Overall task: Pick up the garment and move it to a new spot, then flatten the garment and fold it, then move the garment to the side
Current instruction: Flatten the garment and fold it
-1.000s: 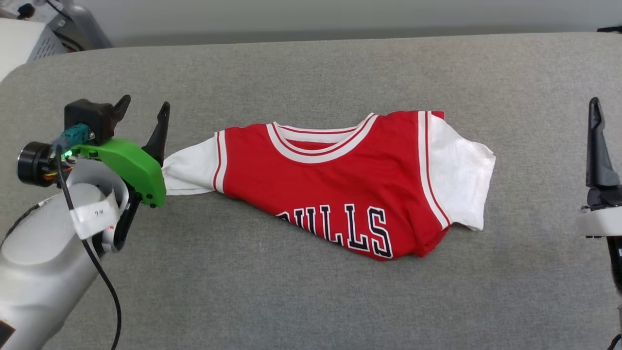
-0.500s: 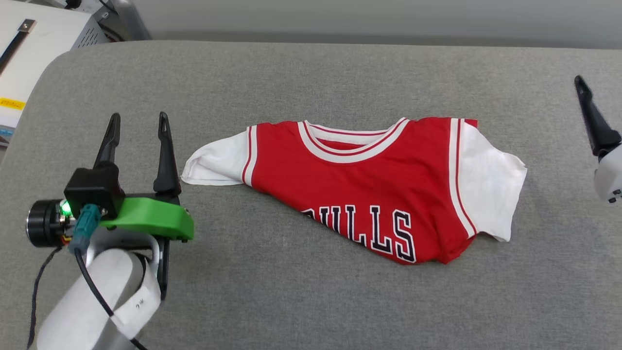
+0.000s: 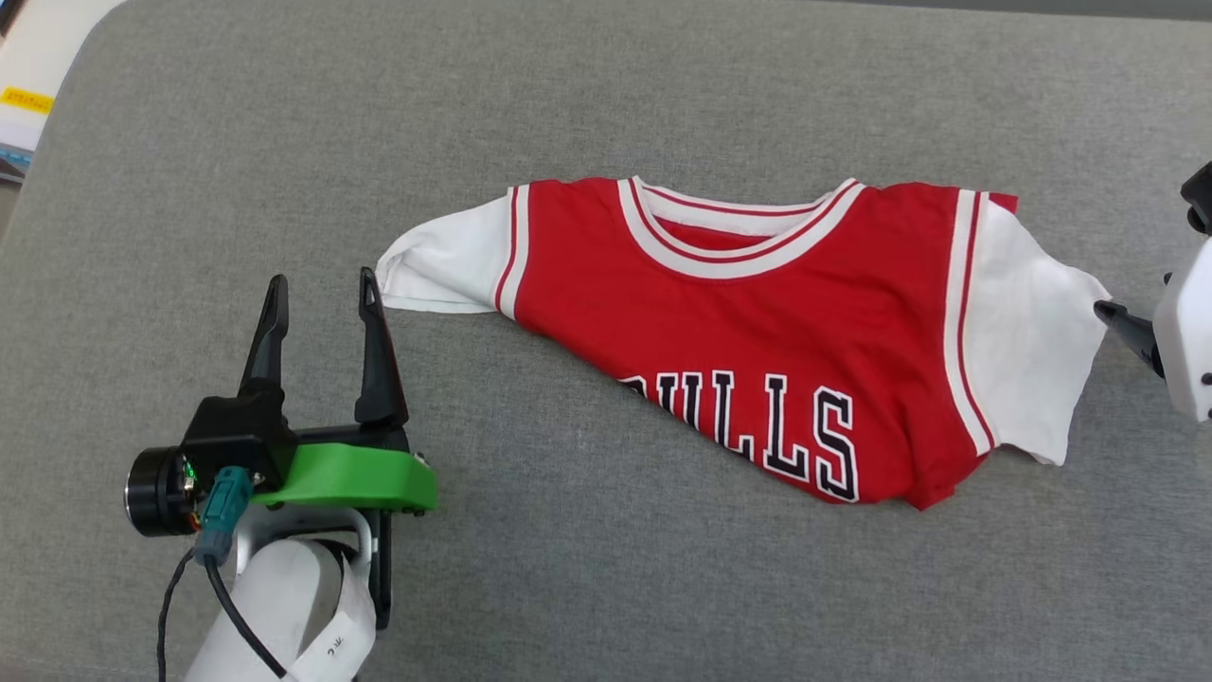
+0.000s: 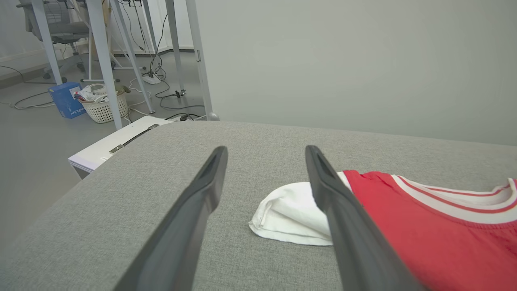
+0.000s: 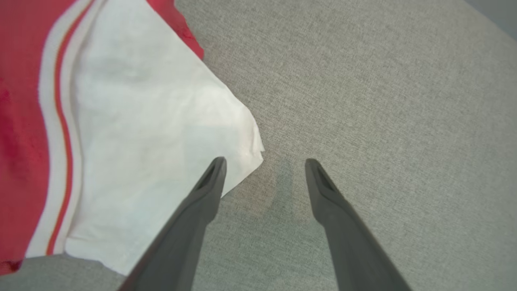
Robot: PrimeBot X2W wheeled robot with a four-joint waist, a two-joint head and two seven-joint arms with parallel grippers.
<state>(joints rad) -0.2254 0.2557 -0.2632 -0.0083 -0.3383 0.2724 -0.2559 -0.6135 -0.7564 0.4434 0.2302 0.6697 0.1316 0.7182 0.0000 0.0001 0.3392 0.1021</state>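
Head view: shirt [image 3: 748, 322] lying on counter [image 3: 606, 587]; left hand [image 3: 320, 284] and right hand [image 5: 264, 161], fingers apart and empty, beside its sleeve edges; counter open around shirt.

left fingers [image 3: 379, 360] and right fingers [image 5: 202, 198] stand spread wide (left pair pointing forward).

The grey, fabric-covered tabletop [image 3: 606, 85] has a rounded corner beyond and left of the garment [image 3: 748, 313], which lies directly on it, hem bunched under, white sleeves spread outward.

Red, white-sleeved garment [image 3: 757, 322]; grey surface [image 3: 568, 95]
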